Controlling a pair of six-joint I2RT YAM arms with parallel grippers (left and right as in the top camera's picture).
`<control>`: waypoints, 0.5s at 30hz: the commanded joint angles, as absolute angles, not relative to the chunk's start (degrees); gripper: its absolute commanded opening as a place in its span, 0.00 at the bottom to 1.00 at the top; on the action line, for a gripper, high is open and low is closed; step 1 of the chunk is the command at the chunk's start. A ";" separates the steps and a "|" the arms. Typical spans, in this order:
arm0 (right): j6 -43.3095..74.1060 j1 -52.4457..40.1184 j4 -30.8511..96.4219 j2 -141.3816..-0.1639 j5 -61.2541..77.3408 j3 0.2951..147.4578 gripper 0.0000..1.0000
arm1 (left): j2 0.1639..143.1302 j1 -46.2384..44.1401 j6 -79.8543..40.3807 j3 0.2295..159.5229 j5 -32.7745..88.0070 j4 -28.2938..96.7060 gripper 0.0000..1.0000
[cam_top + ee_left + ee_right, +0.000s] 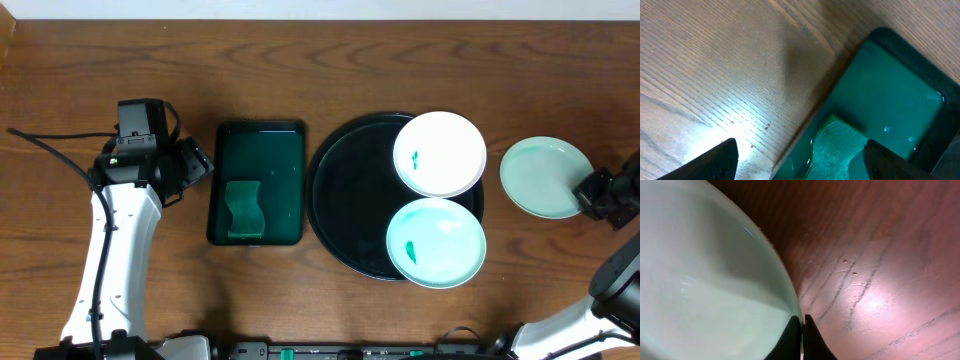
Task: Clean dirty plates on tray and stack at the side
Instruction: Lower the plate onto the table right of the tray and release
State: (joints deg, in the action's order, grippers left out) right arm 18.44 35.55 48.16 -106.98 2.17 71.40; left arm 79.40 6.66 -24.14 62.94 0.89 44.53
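Observation:
The round black tray carries two dirty plates on its right half. The far one is a white plate with a small green smear. The near one is a mint plate with a green smear at its left. A third pale mint plate lies on the wood to the right of the tray. My right gripper is shut on that plate's right rim. My left gripper stands open over the left edge of the green tray, holding nothing.
A rectangular dark green tray sits left of the black tray, wet inside, with a green sponge in its near part. Bare wooden table stretches to the left and along the far side.

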 commanded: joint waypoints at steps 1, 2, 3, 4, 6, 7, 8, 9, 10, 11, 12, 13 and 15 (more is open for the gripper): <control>16.62 33.76 48.23 -107.26 2.37 71.20 0.05 | 79.42 6.83 -24.03 63.66 -0.10 44.53 0.80; 16.62 33.56 48.25 -107.26 2.42 71.20 0.11 | 79.42 6.83 -24.03 63.66 -0.10 44.53 0.80; 16.62 33.36 48.36 -107.26 2.42 71.20 0.23 | 79.42 6.83 -24.03 63.66 -0.10 44.53 0.80; 16.58 33.26 48.56 -107.26 2.44 71.20 0.32 | 79.42 6.83 -24.03 63.66 -0.10 44.53 0.81; 15.97 33.23 48.93 -107.22 5.06 71.59 0.48 | 79.42 6.83 -24.03 63.66 -0.10 44.53 0.80; 15.73 33.23 49.36 -107.22 6.39 72.16 0.51 | 79.42 6.83 -24.03 63.66 -0.10 44.53 0.81; 15.57 33.21 50.26 -107.22 7.42 73.23 0.54 | 79.42 6.83 -24.03 63.66 -0.10 44.53 0.80; 15.51 33.06 51.75 -107.15 7.77 74.76 0.56 | 79.42 6.83 -24.03 63.66 -0.10 44.53 0.80; 14.72 32.82 53.17 -107.11 7.79 76.29 0.57 | 79.42 6.83 -24.03 63.66 -0.10 44.53 0.80; 13.91 32.42 55.13 -107.09 7.79 78.19 0.58 | 79.42 6.83 -24.03 63.66 -0.10 44.53 0.80; 13.61 31.88 57.23 -107.07 7.79 80.23 0.58 | 79.42 6.83 -24.05 63.66 -0.10 44.53 0.80; 13.54 31.09 59.33 -107.04 7.79 82.26 0.58 | 79.42 6.83 -24.03 63.66 -0.10 44.53 0.80; 12.19 29.32 61.89 -106.91 7.79 84.99 0.58 | 79.42 6.83 -24.03 63.66 -0.10 44.53 0.81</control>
